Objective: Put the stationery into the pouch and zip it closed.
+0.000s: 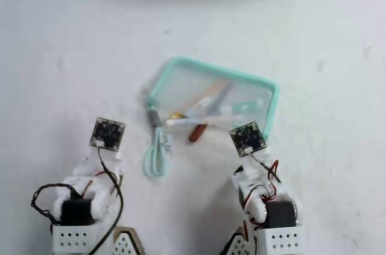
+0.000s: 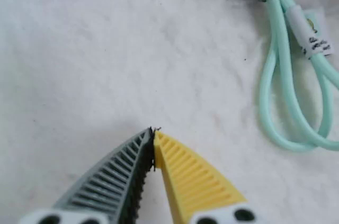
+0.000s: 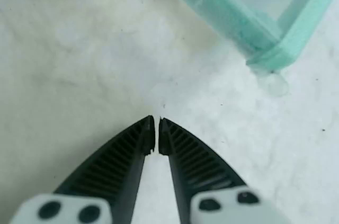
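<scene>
Both clenched, empty: left end effector (image 2: pixel 153 131) beside the cord loop (image 2: pixel 278 28), right end effector (image 3: pixel 155 121) near the pouch (image 3: pixel 222 15) corner.

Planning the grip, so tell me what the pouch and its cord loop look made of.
The pouch looks like clear glossy plastic, since the pens show through its wall; the mint border seems opaque plastic or tape. The cord loop is probably smooth rubbery cord, slightly shiny, bending in soft curves.
</scene>
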